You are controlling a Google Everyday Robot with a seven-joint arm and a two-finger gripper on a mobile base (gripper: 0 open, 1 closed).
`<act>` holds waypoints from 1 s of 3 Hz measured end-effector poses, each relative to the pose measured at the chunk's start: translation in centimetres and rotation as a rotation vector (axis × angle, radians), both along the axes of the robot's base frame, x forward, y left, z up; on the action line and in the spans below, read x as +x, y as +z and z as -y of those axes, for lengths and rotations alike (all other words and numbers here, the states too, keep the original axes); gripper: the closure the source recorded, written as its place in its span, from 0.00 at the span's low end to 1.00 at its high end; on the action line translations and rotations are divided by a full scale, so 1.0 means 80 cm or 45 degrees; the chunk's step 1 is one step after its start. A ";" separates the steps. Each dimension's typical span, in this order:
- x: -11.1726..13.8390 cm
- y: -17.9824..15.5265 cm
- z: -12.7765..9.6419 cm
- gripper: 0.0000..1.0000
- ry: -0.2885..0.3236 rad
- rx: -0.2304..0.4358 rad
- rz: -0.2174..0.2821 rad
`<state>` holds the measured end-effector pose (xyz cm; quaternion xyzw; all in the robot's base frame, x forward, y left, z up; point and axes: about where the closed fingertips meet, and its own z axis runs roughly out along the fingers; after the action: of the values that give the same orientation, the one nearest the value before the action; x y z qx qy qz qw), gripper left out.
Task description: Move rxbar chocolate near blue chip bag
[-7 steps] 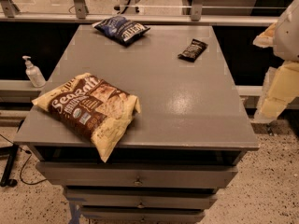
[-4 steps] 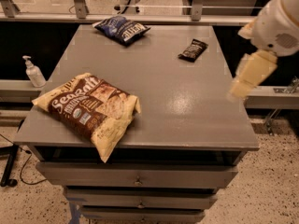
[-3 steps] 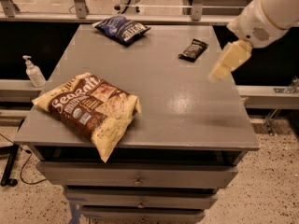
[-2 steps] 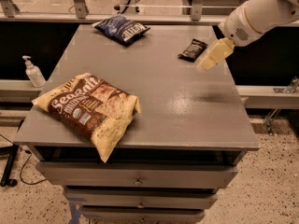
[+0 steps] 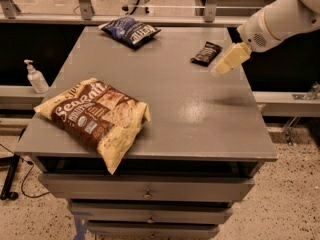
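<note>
The rxbar chocolate [image 5: 206, 53], a small dark bar, lies flat on the far right part of the grey table [image 5: 175, 109]. The blue chip bag [image 5: 129, 31] lies at the table's far edge, left of the bar. My gripper [image 5: 227, 60], cream-coloured at the end of the white arm, hangs above the table just right of the bar and slightly nearer the camera. It holds nothing that I can see.
A large yellow-and-brown "Sea Salt" bag [image 5: 97, 116] lies on the front left of the table. A hand sanitizer bottle [image 5: 35, 77] stands on a ledge to the left. Drawers [image 5: 145, 191] sit under the tabletop. A rail runs behind the table.
My arm has swung in from the right edge, down and left across the table, and the gripper now hangs beside the rxbar. The bags and the bar have not moved.
</note>
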<state>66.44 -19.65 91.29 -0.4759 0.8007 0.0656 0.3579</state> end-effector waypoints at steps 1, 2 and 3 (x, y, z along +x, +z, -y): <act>0.045 -0.017 0.021 0.00 -0.067 0.136 0.053; 0.089 -0.036 0.039 0.00 -0.129 0.244 0.048; 0.123 -0.063 0.042 0.00 -0.165 0.321 -0.001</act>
<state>76.25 -23.01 86.26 -0.3743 0.8153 0.1426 0.4182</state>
